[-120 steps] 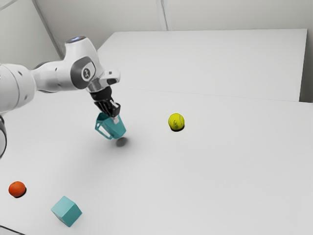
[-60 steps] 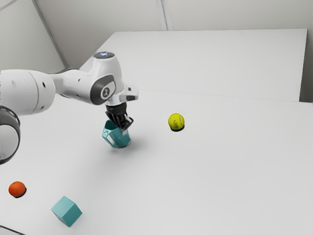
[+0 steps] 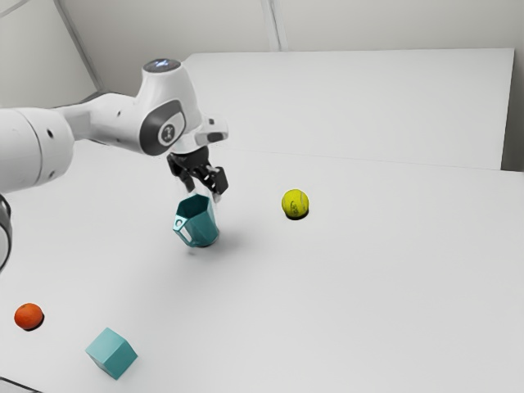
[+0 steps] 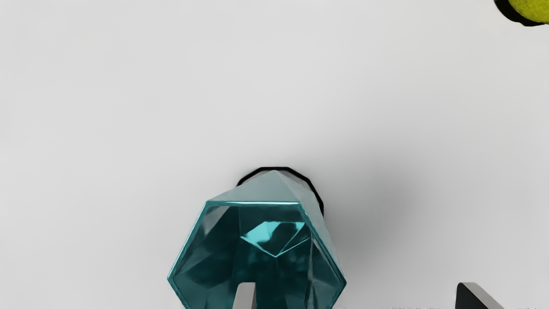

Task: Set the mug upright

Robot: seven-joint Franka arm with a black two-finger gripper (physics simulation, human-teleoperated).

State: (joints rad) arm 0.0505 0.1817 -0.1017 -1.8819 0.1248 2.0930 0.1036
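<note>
Pale walls [image 3: 393,24] bounded the workspace behind a plain white table [image 3: 368,286] in the exterior view. The arm [image 3: 106,131] entered from the exterior view's left, with the gripper [image 3: 204,192] pointed downward. The fingers [image 3: 219,182] were spread apart, positioned at the upper end of the teal mug [image 3: 202,232]. The mug was located on the table, beneath the gripper, with its opening facing upward. Its body leaned slightly, the upper end toward the exterior view's left. The handle [image 3: 179,223] was on the side facing the exterior view's left. Whether the base sat flat could not be determined. A yellow-green tennis ball [image 3: 295,203] lay on the table toward the exterior view's right from the mug. An orange [image 3: 29,316] and a teal cube [image 3: 112,353] occupied the near part of the table, toward the exterior view's left.

Wrist view: the fingers stood wide apart and were not clamped on the mug. One fingertip overlapped the mug's opening; the other stood well clear of the mug, over the table. Contact between the first fingertip and the mug could not be confirmed. The angular rim [image 4: 253,202] and the faceted interior were visible. Part of the tennis ball was visible well apart from the mug.
</note>
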